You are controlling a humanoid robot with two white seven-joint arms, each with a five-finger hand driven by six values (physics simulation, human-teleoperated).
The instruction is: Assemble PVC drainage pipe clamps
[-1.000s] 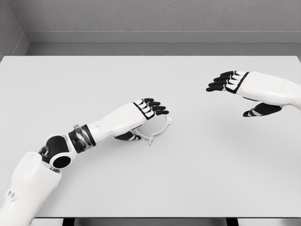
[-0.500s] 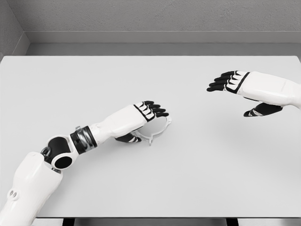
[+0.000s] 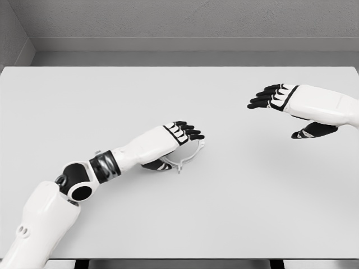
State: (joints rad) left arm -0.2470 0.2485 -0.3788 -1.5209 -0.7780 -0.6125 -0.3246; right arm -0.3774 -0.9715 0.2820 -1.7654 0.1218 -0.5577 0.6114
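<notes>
A white PVC pipe clamp (image 3: 191,155), a thin open ring with a small tab, lies flat on the white table (image 3: 224,213) near its middle. My left hand (image 3: 180,149) reaches over the clamp from the left. Its black fingers (image 3: 189,132) stretch across the ring's far side and its thumb (image 3: 157,166) sits at the near side, so part of the ring is hidden under the palm. The fingers are relaxed and do not close on the ring. My right hand (image 3: 279,116) hovers above the table at the far right, fingers spread, holding nothing.
A grey wall (image 3: 179,22) stands behind the table's far edge. The table's front edge runs along the bottom of the view.
My left forearm and hand have slid slightly to the right and down over the clamp. The clamp has stayed where it was. My right hand has barely shifted.
</notes>
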